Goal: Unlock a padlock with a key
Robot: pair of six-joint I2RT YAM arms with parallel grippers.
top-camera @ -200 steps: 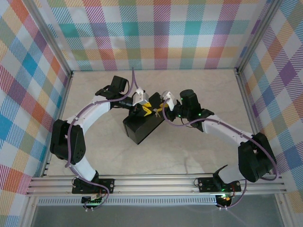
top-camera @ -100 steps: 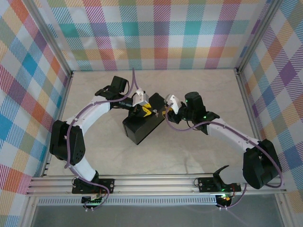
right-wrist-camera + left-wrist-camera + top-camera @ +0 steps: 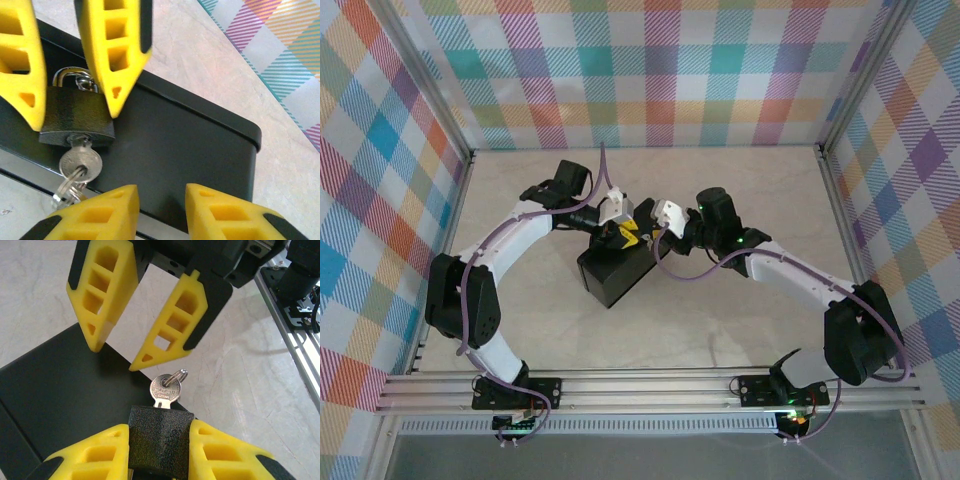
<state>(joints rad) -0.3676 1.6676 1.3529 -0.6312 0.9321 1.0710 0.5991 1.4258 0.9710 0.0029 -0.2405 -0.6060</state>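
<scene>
Pale marbled table (image 3: 720, 320) fills the overhead view, closed in by plaid walls (image 3: 650, 80) in many colours, with an aluminium rail (image 3: 650, 390) along the near edge where my two arms are bolted. A black box (image 3: 610, 280) sits near the middle of the table. My left gripper (image 3: 625, 236) and right gripper (image 3: 650, 230) meet nose to nose over its far corner. The padlock and key are too small to make out from up here.

From my left wrist, the same marbled surface runs behind the box. My left gripper (image 3: 160, 450) is clamped on the padlock (image 3: 160, 437), one yellow finger on each side. The key (image 3: 166, 389) stands in the lock's keyhole, with a small key ring (image 3: 177, 374) through its head. My right gripper (image 3: 116, 355) hangs just beyond the key, jaws a little apart with nothing between them. The key head bears stamped marks that I cannot read.

From my right wrist, the box lid (image 3: 190, 150) crosses the view, with table (image 3: 200, 55) and a strip of plaid wall (image 3: 280, 50) beyond it. My right gripper (image 3: 160, 210) is narrowly parted and empty. Ahead, my left fingers (image 3: 117, 55) pinch the dark padlock, its silvery shackle (image 3: 64, 74) behind them. The key hangs from the lock's underside at the box's edge.
</scene>
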